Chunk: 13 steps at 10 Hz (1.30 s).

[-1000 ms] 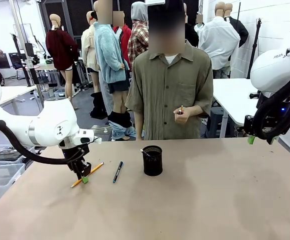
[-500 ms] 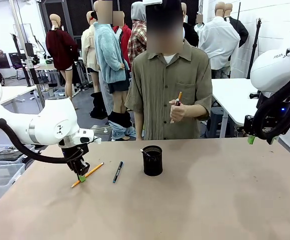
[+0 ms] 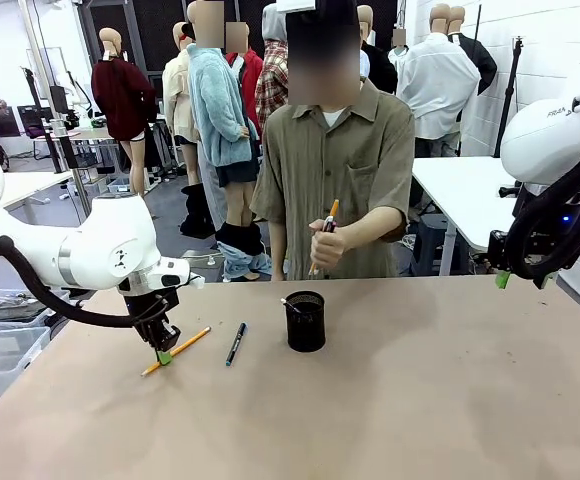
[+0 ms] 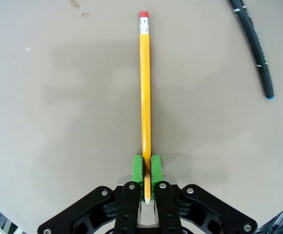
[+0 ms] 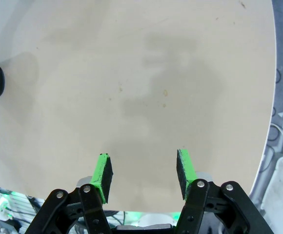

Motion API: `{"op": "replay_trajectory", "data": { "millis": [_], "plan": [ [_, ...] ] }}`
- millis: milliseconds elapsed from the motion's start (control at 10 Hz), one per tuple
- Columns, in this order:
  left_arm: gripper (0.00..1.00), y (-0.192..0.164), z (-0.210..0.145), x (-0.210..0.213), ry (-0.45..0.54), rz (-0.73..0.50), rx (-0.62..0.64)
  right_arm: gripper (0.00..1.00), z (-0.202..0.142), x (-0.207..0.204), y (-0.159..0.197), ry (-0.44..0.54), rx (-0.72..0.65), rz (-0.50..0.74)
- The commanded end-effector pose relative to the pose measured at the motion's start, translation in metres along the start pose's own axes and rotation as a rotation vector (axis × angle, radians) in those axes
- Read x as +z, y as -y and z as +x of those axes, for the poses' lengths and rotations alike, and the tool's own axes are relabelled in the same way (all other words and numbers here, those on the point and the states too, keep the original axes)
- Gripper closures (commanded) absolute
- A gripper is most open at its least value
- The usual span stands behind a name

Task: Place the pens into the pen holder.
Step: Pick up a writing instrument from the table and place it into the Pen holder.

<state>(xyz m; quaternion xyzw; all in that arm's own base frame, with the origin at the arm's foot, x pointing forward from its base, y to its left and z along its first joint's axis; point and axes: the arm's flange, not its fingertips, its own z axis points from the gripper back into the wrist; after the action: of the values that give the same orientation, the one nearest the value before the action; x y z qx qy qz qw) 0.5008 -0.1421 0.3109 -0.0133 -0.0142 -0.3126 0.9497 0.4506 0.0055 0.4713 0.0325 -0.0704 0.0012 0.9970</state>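
Grasp step: left fingers (image 4: 138, 168) pinch the pencil (image 4: 145, 97), lying on the bench (image 3: 420, 400) left of the holder (image 3: 305, 321). The right fingers (image 5: 102, 175) hang open. Next, likely: lift it over the holder.

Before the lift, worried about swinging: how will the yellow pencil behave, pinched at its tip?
Probably stiff: the pencil lies dead straight. The left gripper is shut near its sharpened point, so the long eraser end may pivot. Likely light, being slim.
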Motion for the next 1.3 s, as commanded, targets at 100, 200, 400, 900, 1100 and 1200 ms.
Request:
{"op": "replay_trajectory", "data": {
  "millis": [100,200,400,900,1100,1200],
  "plan": [
    [1.00,0.021,-0.020,0.028,0.074,-0.052,-0.123,0.33,-0.005,-0.002,-0.002,0.000,-0.020,-0.029],
    [1.00,0.021,-0.026,0.036,0.102,-0.072,-0.142,0.33,-0.005,-0.002,-0.002,0.000,-0.020,-0.029],
    [1.00,0.013,-0.040,0.045,0.121,-0.058,-0.115,0.33,-0.005,-0.002,-0.002,0.000,-0.020,-0.029],
    [1.00,0.012,-0.083,0.063,0.118,-0.054,-0.089,0.33,-0.005,-0.002,-0.002,0.000,-0.020,-0.029],
    [1.00,0.008,-0.104,0.070,0.110,-0.101,-0.097,0.33,-0.005,-0.002,-0.002,0.000,-0.020,-0.029],
    [1.00,0.003,-0.115,0.075,0.115,-0.115,-0.088,0.33,-0.005,-0.002,-0.002,0.000,-0.020,-0.029]
  ]
}}
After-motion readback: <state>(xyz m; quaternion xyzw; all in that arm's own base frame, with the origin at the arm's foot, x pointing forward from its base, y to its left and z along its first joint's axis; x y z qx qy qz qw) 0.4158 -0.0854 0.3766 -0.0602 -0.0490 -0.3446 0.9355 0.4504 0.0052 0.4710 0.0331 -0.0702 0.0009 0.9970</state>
